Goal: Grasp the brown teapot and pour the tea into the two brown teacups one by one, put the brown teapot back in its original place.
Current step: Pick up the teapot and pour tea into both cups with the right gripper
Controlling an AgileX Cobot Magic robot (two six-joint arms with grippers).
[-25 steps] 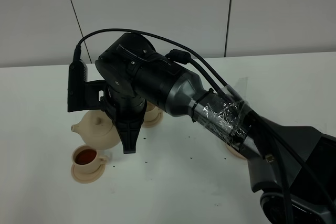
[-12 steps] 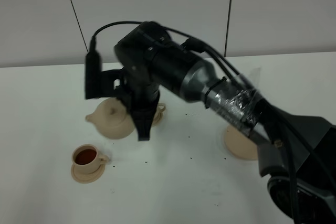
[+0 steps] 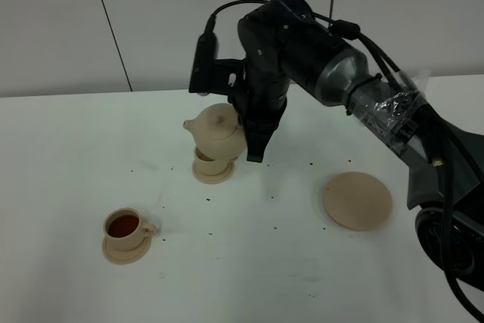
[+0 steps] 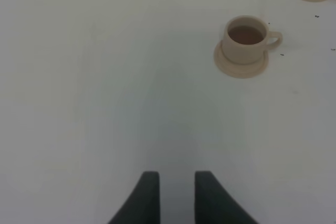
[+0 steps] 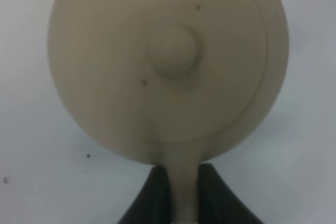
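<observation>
**Pouring stage, second cup.** The right hand (image 5: pixel 182 199) is clamped on the loop handle (image 5: pixel 184 179) of the brown teapot (image 3: pixel 218 128). It carries the pot clear of the surface (image 3: pixel 76 156), directly above the second teacup (image 3: pixel 206 158), which stands on its small saucer (image 3: pixel 213 175). The spout (image 3: pixel 188 124) points toward the left of the high view. The pot sits close to level with its lid (image 5: pixel 173 56) on, and no stream is visible, so it appears positioned for a pour rather than pouring. Its body hides the cup's interior, so whether that cup holds tea cannot be told. The filled teacup (image 3: pixel 125 226) stands well apart, nearer the camera on a matching saucer (image 3: pixel 121 253), and contains dark reddish-brown tea (image 4: pixel 245 34). The wide saucer (image 3: pixel 357 200), the teapot's resting place, lies unoccupied on the right. The left hand (image 4: pixel 176 198) hovers over the surface with jaws parted, holding nothing, apparently kept clear of the working arm.
</observation>
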